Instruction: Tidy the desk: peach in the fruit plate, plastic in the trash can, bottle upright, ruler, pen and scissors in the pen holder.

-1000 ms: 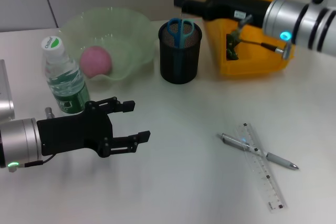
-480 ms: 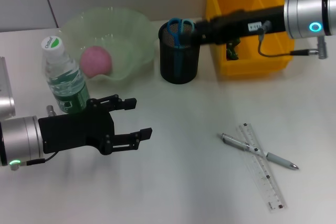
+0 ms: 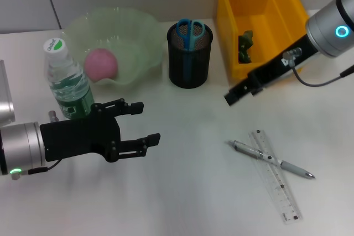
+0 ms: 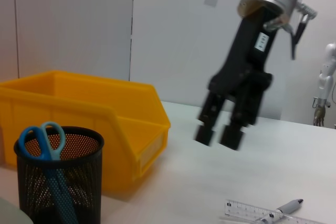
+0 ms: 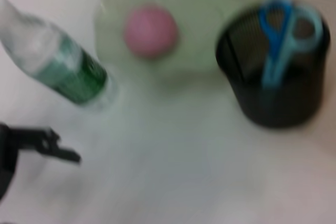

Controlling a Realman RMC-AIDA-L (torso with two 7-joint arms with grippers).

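Peach [image 3: 100, 63] is seen in fruit plate [image 3: 113, 40], scissors [image 3: 189, 30] in pen holder [image 3: 189, 54], bottle [image 3: 67, 80] upright, plastic [image 3: 245, 46] binned; pen [image 3: 272, 159] and ruler [image 3: 275, 174] are left on desk [image 3: 193, 192] near-right, with empty right claw [image 3: 237, 94] spread above, left claw [image 3: 138, 125] spread, idle.

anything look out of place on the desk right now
Only the pen and clear ruler stand out: they lie crossed on the table, pen over ruler, not in the mesh pen holder that already holds the scissors. Nothing looks spilled or damaged.
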